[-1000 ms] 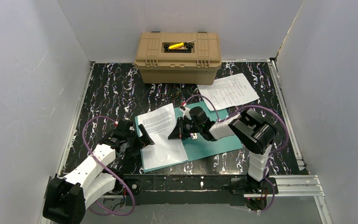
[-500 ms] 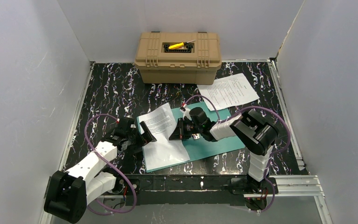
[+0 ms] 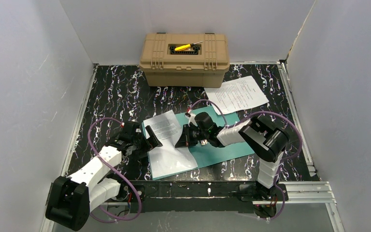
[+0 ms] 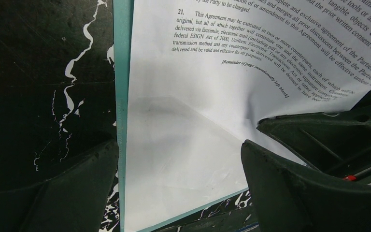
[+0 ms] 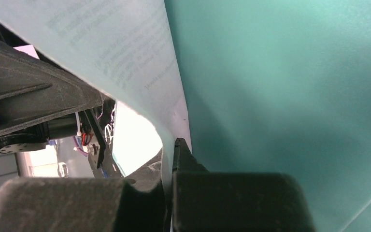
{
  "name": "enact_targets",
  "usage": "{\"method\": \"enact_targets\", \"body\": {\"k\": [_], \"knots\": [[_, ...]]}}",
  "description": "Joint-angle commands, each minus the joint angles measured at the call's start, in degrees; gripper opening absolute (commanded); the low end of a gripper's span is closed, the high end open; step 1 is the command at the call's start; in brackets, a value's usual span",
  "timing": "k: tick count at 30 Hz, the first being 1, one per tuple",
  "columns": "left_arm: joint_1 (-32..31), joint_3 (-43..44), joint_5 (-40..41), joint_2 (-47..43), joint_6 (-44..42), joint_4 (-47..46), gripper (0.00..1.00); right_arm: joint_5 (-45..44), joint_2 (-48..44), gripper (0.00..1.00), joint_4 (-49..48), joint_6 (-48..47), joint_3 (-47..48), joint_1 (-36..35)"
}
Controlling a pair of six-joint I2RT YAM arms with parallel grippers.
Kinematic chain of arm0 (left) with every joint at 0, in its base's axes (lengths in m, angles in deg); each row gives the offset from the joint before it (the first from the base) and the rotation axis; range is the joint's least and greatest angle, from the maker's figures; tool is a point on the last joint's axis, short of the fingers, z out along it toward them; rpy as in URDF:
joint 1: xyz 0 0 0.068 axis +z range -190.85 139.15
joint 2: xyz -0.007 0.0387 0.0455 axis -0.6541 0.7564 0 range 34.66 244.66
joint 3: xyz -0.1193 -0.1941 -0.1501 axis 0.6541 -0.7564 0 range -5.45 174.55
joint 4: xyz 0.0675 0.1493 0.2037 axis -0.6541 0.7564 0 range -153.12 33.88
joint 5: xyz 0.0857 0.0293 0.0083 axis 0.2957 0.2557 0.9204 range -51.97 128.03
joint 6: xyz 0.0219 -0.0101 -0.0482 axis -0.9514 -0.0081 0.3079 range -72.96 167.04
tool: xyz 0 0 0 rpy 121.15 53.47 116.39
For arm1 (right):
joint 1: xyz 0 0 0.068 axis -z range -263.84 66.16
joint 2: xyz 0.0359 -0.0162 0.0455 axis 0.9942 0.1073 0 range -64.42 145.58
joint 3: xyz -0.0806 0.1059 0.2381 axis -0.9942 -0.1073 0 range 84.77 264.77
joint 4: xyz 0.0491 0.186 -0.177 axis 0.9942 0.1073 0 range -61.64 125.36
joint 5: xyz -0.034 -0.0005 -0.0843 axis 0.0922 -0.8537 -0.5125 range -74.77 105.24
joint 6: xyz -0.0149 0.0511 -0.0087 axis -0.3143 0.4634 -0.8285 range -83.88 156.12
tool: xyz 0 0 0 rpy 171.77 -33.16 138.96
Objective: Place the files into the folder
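Observation:
The teal folder (image 3: 222, 145) lies open in front of the arms. One file (image 3: 166, 150), a white printed sheet, rests on its left leaf with its right edge curled up. My right gripper (image 3: 182, 141) is shut on that raised edge; the right wrist view shows the file (image 5: 125, 53) pinched in my right gripper (image 5: 170, 164) above the folder's teal leaf (image 5: 280, 72). My left gripper (image 3: 152, 140) stands open over the sheet's left side. In the left wrist view its fingers (image 4: 309, 193) straddle the file (image 4: 188, 121) near the folder's edge (image 4: 122, 96). The other file (image 3: 235, 93) lies flat at the back right.
A tan hard case (image 3: 184, 52) with a yellow tool on its lid stands against the back wall. The black marbled table (image 3: 116, 96) is walled in grey on three sides. A metal rail (image 3: 290, 191) runs along the near edge.
The left gripper has moved a little right and forward onto the sheet's left side. The right gripper has shifted slightly toward the near edge, and the sheet's right edge bows up more.

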Motion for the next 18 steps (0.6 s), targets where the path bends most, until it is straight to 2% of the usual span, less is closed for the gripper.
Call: {"method": "enact_targets", "body": {"k": [1, 7, 12, 18], "knots": [[0.1, -1.6, 4.9, 0.2, -2.1, 7.4, 0.98, -3.9, -3.1, 0.09, 5.8, -3.1, 1.9, -0.5], [0.2, -1.3, 5.7, -1.1, -2.2, 8.8, 0.98, -9.3, -5.9, 0.32, 12.7, -5.7, 3.6, -0.5], [0.1, -0.9, 6.0, -2.4, -2.3, 10.1, 0.98, -14.7, -8.7, 0.45, 19.5, -8.6, 5.4, -0.5], [0.1, 1.4, 7.0, -5.2, -3.2, 13.7, 0.98, -25.2, -15.0, 0.56, 30.1, -13.5, 7.8, -0.5]]}}
